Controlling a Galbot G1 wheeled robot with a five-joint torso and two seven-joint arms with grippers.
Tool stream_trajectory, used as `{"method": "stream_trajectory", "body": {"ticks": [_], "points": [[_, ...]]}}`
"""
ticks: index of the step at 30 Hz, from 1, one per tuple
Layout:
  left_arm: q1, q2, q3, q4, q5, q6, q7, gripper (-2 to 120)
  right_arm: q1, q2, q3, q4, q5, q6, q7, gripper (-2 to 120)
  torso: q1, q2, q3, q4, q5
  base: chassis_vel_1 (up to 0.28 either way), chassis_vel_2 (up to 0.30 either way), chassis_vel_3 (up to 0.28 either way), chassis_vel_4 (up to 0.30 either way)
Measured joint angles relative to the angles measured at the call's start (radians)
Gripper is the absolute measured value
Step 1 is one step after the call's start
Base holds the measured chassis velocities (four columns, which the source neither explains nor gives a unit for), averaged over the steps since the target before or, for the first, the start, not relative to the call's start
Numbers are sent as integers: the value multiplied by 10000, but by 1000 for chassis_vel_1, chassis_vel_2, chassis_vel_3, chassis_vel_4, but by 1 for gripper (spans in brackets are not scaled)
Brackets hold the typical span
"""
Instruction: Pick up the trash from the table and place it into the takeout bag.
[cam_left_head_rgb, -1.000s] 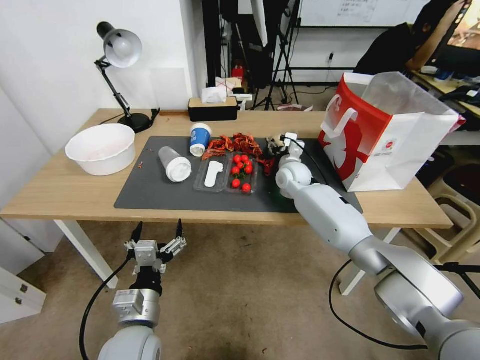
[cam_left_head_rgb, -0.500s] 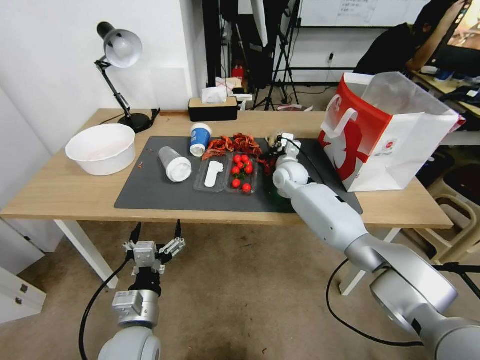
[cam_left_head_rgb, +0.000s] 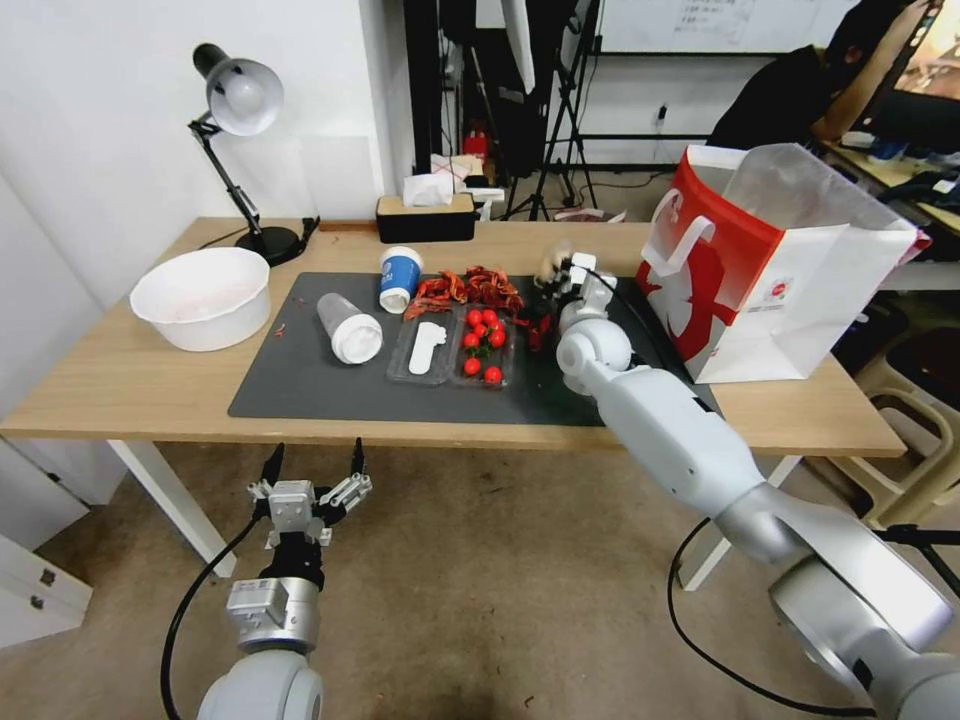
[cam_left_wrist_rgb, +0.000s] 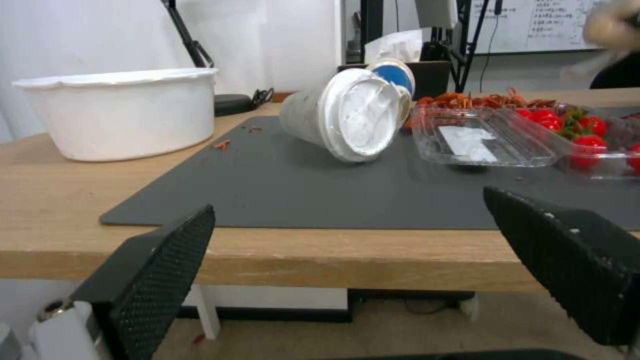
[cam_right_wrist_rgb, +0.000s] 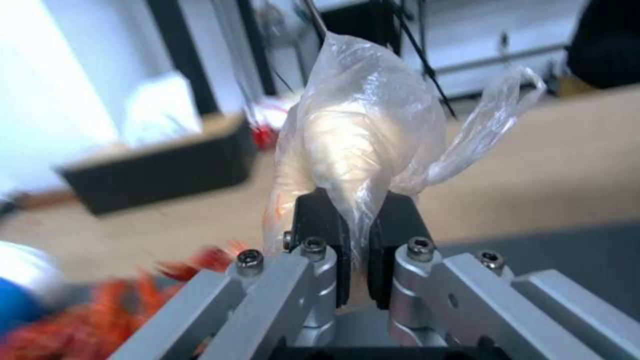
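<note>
No text could be read anywhere. The takeout bag (cam_left_head_rgb: 770, 280), which stood near the bench's (cam_left_head_rgb: 120, 380) right edge, bore a small red-and-white logo on its white side and a large white figure on its red face, but neither could be made out as letters. A whiteboard (cam_left_head_rgb: 720, 25) behind the bench carried handwriting too small to read. The blue-and-white paper cup (cam_left_head_rgb: 399, 278) showed no legible print.

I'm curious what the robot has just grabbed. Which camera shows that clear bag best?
The right wrist view: the clear bag with its beige lump sits close up, pinched between the right gripper's fingers. The head view shows it small and blurred; the left wrist view catches a blur at the edge.
</note>
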Motion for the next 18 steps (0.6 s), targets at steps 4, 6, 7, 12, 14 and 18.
{"method": "stream_trajectory", "body": {"ticks": [4, 6, 7, 12, 14, 18], "points": [[1, -9, 17, 0, 4, 1, 1, 100, -153, -256, 237, 888, -4, 4, -65, 3, -1, 0, 1, 0, -1, 0, 0, 0, 0], [13, -6, 17, -2, 6, 2, 2, 100, -287, -485, 617, 1719, -141, -33, -134, 3, 0, -1, 0, 3, 0, 0, 0, 0, 0], [22, -1, 12, -8, 7, 2, 2, 100, -337, -602, 840, 2091, -234, -64, -175, 3, 0, 0, 0, 3, 0, 0, 0, 0, 0], [29, 5, 13, -23, 16, 4, 3, 100, -478, -1014, 1743, 3326, -486, -360, -229, 3, -1, 0, 0, 1, 1, 0, 0, 0, 0], [25, -2, 38, -25, 34, 8, 5, 100, -521, -1246, 2261, 3804, -602, -550, -231, 3, -1, 0, -1, 2, 1, 0, 0, 0, 0], [14, -20, 101, -28, 80, 24, 13, 100, -611, -1854, 3380, 4411, -820, -1052, -116, 3, -1, 0, 0, 2, 1, 0, 0, 0, 0]]}}
